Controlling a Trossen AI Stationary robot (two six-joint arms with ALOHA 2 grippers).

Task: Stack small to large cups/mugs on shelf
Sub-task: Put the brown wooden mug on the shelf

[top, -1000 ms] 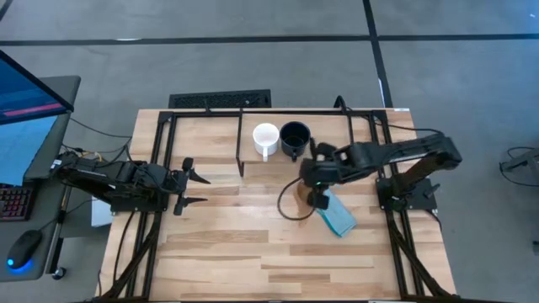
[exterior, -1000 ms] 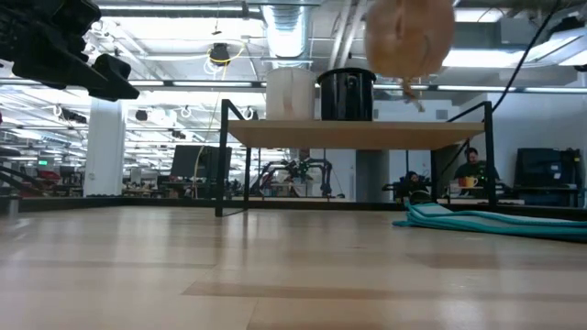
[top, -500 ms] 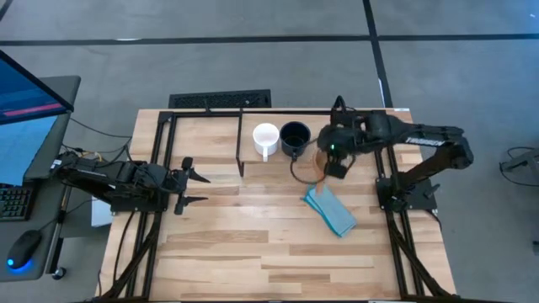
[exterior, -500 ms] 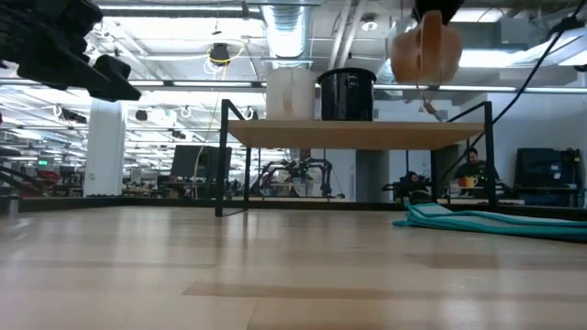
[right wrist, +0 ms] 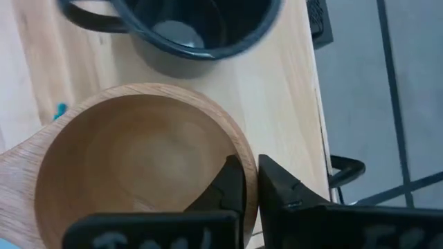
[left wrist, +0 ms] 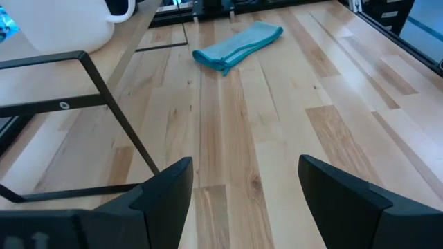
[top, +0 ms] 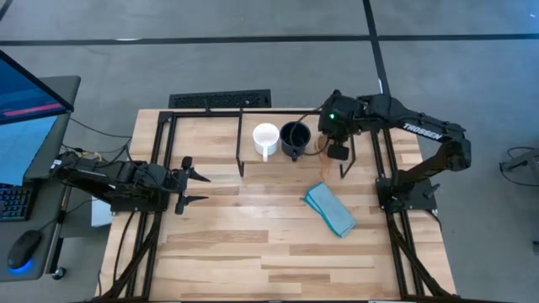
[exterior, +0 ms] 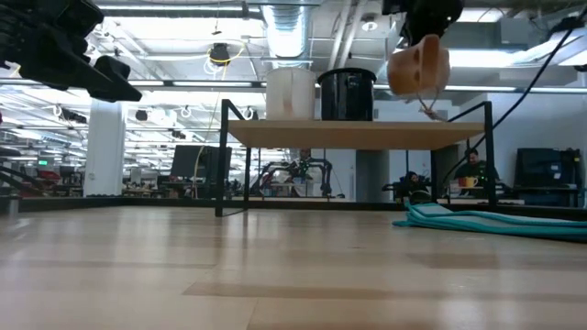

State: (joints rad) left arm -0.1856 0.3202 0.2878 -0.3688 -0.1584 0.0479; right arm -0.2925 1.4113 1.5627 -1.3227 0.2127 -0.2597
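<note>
I have the tan mug [exterior: 418, 66] up in the air over the right end of the shelf [exterior: 358, 134], just beside the black mug [top: 295, 137]. The right gripper [right wrist: 249, 181] pinches its rim, one finger inside the wall and one outside, jaws nearly together with only the wall between them. From table height the tan mug hangs clear above the shelf board, tilted, not touching it.

White mug [top: 265, 137] and black mug stand side by side on the shelf board, white to the left, black in the middle. From above, the tan mug is mostly hidden under the wrist, so I go by the wrist camera: the black mug's mouth is close beyond the tan mug's rim.

Step in hand, as I read it: carrying the third and last mug to its place in the row. Nothing released yet.

Next move calls for levelling the tan mug, lowering it straight until its base sits flat on the board, and keeping a gap so it does not knock the black mug. Then spread the fingers and lift clear.

Left gripper [top: 192, 187] waits at the table's left side, fingers spread wide, holding nothing. A blue cloth [top: 329, 209] lies on the table, well apart from the shelf.
</note>
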